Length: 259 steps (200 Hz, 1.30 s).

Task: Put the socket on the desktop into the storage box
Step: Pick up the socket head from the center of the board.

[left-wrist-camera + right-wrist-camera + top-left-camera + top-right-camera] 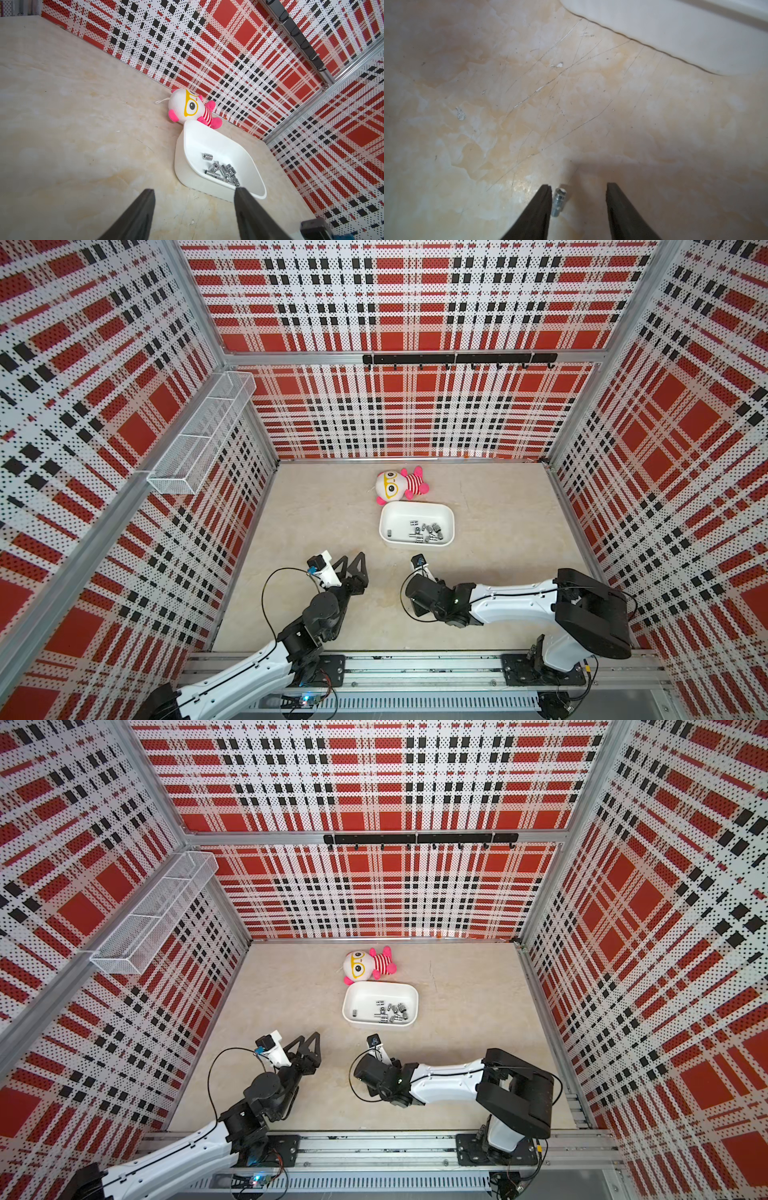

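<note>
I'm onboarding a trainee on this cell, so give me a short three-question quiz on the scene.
1. True or false: the right gripper is shut on the socket.
2. What lies between the storage box and the back wall? A) plush doll B) mug C) screwdriver
3. Where do the other sockets lie?
Key: 1 false: the jaws stand apart, with the socket between them on the desktop. 2 A. 3 in the storage box.

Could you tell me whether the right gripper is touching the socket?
Cannot tell. The right wrist view shows the socket on the desktop between the spread fingers of the right gripper, hard beside one; contact or a sliver of gap is unclear.
</note>
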Tool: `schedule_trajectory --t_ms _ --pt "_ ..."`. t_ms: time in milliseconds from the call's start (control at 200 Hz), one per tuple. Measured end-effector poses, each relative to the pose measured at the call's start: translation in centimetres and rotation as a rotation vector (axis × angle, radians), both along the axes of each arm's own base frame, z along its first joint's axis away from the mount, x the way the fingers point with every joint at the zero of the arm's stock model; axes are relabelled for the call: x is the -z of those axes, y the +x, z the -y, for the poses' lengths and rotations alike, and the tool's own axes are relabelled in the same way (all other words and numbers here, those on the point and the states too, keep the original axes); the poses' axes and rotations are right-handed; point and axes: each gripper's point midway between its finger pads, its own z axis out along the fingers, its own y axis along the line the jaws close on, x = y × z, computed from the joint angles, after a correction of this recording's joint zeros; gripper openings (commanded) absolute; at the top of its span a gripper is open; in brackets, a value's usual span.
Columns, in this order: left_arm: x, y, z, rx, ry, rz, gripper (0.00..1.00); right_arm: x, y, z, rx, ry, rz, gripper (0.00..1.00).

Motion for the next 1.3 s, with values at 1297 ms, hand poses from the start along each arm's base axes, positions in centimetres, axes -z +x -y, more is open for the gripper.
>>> schedule_trajectory --t_ms 1297 --pt "0.5 0.1 0.1 0.002 0.012 -0.018 0.65 2.0 -1.4 -1.0 0.004 -0.003 -0.023 0.21"
